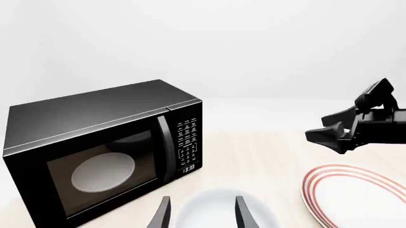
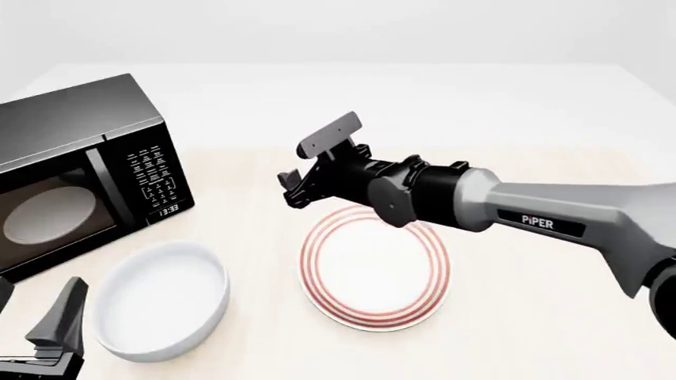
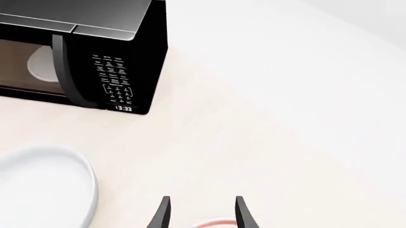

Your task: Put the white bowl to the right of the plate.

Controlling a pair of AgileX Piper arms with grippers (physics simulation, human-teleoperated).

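Observation:
The white bowl point(image 2: 158, 301) sits on the table to the left of the red-ringed plate point(image 2: 375, 273), near the front. In the left wrist view the bowl point(image 1: 212, 211) lies just beyond my left gripper point(image 1: 203, 216), which is open and empty. In the front view the left gripper point(image 2: 58, 328) is low at the bowl's near-left side. My right gripper point(image 2: 293, 190) hangs open and empty above the plate's far-left edge. In the right wrist view the right gripper point(image 3: 203, 216) is open, with the plate's rim point(image 3: 216, 222) under it and the bowl point(image 3: 44, 190) off to one side.
A black microwave point(image 2: 74, 174) stands at the far left with its door shut and a pale disc behind the window. The right arm point(image 2: 528, 214) reaches across above the plate. The plate point(image 1: 355, 194) and right gripper point(image 1: 336, 135) also show in the left wrist view.

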